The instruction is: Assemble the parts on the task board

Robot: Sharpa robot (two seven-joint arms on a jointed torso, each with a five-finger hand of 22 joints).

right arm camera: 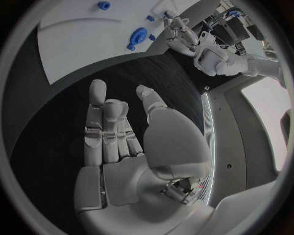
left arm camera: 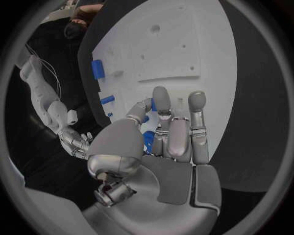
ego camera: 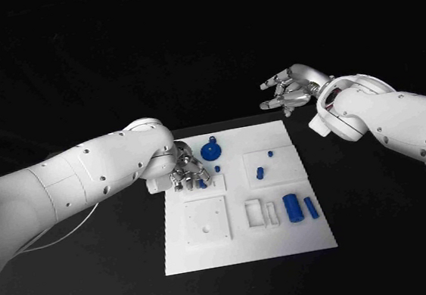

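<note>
Currently left hand (ego camera: pixel 185 172) pinches a small blue part (left arm camera: pixel 148 141) over the task board (ego camera: pixel 295 241); seat it squarely, while right hand (ego camera: pixel 292 88) hovers open, empty.

The left hand (ego camera: pixel 182 174) and its thick arm (ego camera: pixel 85 176) lie over the far-left corner of the white board (ego camera: pixel 249 245), so the small blue pieces (ego camera: pixel 206 182) under its fingers and the round blue part (ego camera: pixel 210 150) just beyond them are hemmed in from that side. The right hand (ego camera: pixel 292 88) hangs with fingers spread over bare black table (ego camera: pixel 405 238) off the board's far right corner, well apart from everything. That leaves the board's right half open, with the two blue cylinders (ego camera: pixel 300 207) and the square plate (ego camera: pixel 205 220) reachable from the front.
</note>
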